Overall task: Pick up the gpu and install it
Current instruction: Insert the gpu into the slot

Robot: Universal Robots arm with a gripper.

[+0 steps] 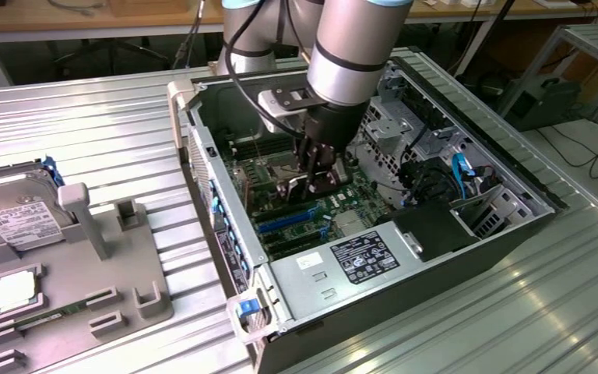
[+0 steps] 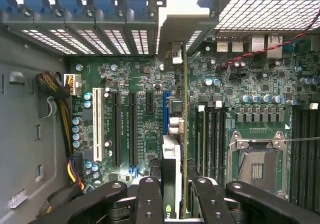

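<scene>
My gripper (image 1: 314, 173) reaches down into the open computer case (image 1: 507, 167) and is shut on the gpu (image 1: 318, 187), which hangs edge-down over the green motherboard (image 1: 346, 206). In the wrist view the gpu (image 2: 171, 154) runs edge-on between my two black fingers (image 2: 150, 199). Its silver bracket (image 2: 182, 13) lies at the far end by the case's rear slot openings. The card's lower edge lines up beside the blue expansion slot (image 2: 164, 114). I cannot tell whether it touches the slot.
Memory slots (image 2: 212, 134) and the bare CPU socket (image 2: 257, 166) lie beside the card, and yellow-black cables (image 2: 65, 108) run by the case wall. The power supply (image 1: 367, 261) sits at the case's near end. A grey fixture (image 1: 91, 288) at the exterior view's left holds a hard drive (image 1: 13, 214), a CPU (image 1: 13, 290) and a memory stick (image 1: 44, 318).
</scene>
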